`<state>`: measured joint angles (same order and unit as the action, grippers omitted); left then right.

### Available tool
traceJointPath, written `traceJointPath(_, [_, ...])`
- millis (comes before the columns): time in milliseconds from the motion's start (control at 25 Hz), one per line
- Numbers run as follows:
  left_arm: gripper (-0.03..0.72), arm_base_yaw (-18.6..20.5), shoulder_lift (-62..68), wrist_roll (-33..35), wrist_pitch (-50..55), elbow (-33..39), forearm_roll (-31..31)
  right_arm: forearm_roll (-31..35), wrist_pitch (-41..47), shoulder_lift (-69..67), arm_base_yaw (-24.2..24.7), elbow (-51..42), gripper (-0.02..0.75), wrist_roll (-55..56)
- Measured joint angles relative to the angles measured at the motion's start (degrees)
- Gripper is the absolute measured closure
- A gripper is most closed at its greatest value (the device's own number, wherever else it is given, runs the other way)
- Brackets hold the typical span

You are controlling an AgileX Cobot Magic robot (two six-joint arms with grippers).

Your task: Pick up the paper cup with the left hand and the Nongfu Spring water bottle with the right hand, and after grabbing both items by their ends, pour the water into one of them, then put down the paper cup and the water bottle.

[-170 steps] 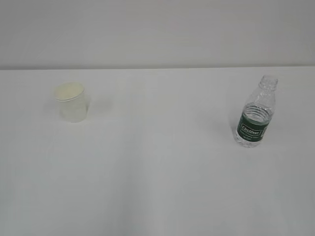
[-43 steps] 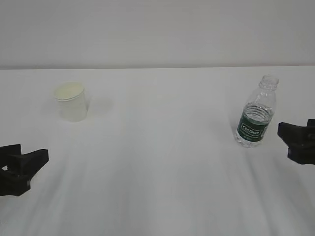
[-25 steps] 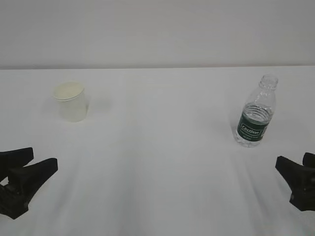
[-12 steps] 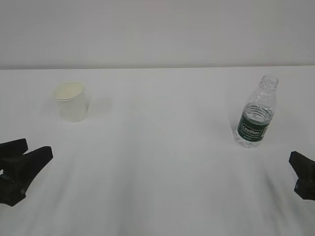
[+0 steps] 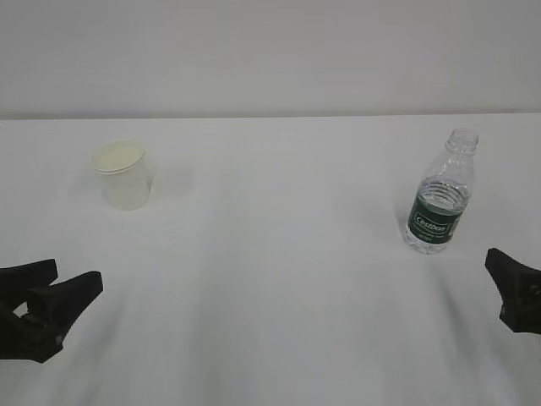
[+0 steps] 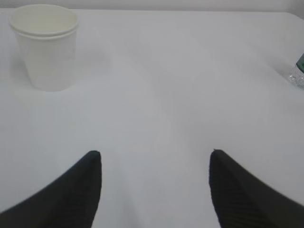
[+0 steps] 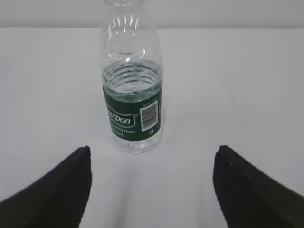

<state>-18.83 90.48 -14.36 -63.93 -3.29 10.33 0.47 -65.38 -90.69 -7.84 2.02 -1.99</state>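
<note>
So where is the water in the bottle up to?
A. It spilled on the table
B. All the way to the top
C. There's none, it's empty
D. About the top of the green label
D. In the right wrist view the water in the bottle ripples just above the green label, and the neck above is clear and empty.

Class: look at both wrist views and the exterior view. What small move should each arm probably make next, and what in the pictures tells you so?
Probably both arms should ease forward. The left tool is open with the paper cup ahead and off to its left, so it should also steer left. The right tool is open with the water bottle upright just ahead. Neither is touching anything yet.
</note>
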Motion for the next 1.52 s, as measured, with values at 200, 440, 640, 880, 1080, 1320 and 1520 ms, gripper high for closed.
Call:
traceJointPath(200, [0.172,0.0,6.87,0.79,-1.35,-0.22,-0.83,-0.91,-0.13,0.0,0.0,1.95,0.137,-5.41])
traceJointPath(440, [0.171,0.0,8.82,2.13,-1.47,-1.1,-1.78,-1.97,-0.12,-0.1,0.0,2.76,0.137,-9.97])
traceJointPath(640, [0.127,0.0,8.82,3.58,-1.69,-2.25,-2.36,-2.31,-0.15,-0.1,0.0,2.89,0.137,-10.19])
traceJointPath(880, [0.064,0.0,8.84,4.84,-1.69,-3.83,-4.47,-3.15,-0.15,-0.1,0.0,2.89,0.137,-9.96])
traceJointPath(1080, [0.062,0.0,8.94,6.53,-1.69,-4.92,-6.25,-3.28,-0.25,-2.82,0.0,3.71,0.136,-9.21])
traceJointPath(1320, [0.064,0.0,9.26,9.71,-1.69,-5.96,-7.16,-4.14,-0.25,-8.06,0.0,6.28,0.136,-7.95])
traceJointPath(1520, [0.072,0.0,11.5,10.15,-1.69,-5.96,-7.94,-4.14,-0.25,-10.28,0.0,8.9,0.136,-6.86])
